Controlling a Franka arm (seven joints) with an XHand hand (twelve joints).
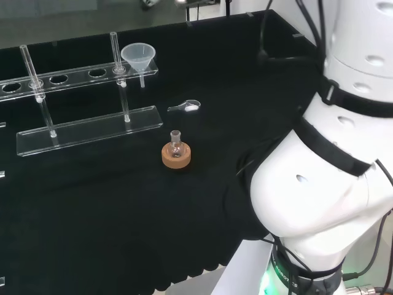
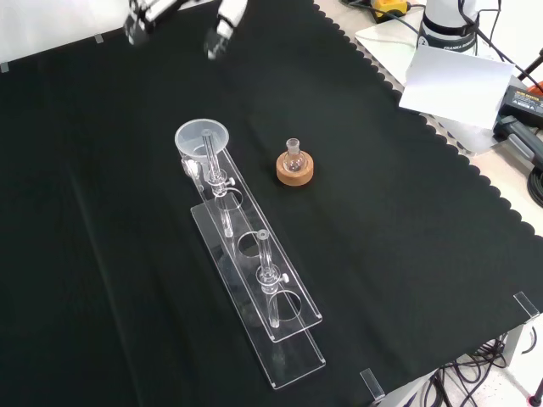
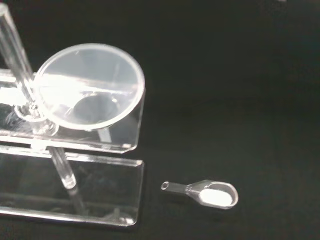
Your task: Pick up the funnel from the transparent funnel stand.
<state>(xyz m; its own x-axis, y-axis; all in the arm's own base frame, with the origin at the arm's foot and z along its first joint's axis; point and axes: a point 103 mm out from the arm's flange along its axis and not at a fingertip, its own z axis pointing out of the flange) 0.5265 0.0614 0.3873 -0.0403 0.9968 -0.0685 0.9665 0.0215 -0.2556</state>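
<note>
In the front view the hand (image 2: 148,19) hangs at the top edge, its fingers (image 2: 222,32) apparently spread and holding nothing, well apart from the funnel (image 2: 202,138). The funnel sits upright in the end hole of the clear stand (image 2: 280,335). A small flask (image 2: 293,156) on a cork ring (image 2: 294,172) stands beside it. Near the stand lies a clear scoop (image 3: 207,192).
</note>
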